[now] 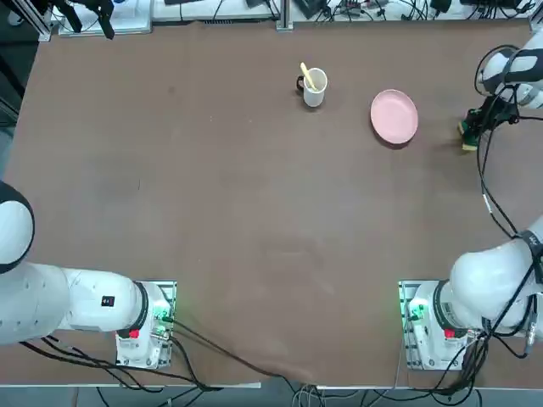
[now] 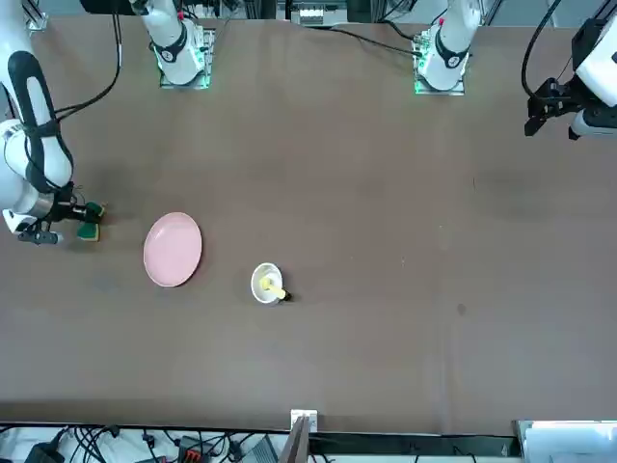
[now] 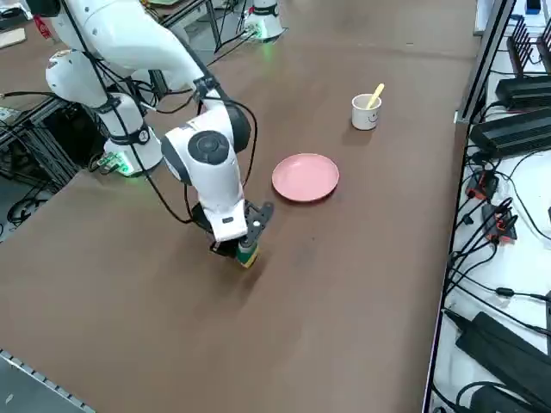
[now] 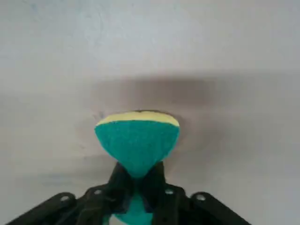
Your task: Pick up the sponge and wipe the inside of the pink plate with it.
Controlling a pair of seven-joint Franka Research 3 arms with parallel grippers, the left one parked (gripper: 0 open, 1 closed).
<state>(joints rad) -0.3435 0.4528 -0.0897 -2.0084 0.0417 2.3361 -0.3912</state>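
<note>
Now: right gripper (image 4: 139,180) pinched tight on the sponge (image 4: 138,140), upper right of the top view | risk: squeezed foam could slip out – narrow waist, flared ends – or a hard press could skid the smooth, round pink plate (image 1: 394,116), upper right too | green scouring face, yellow foam edge

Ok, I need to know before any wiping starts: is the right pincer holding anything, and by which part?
Yes: the right pincer holds the sponge, pinched across its middle, with both ends bulging out.
</note>
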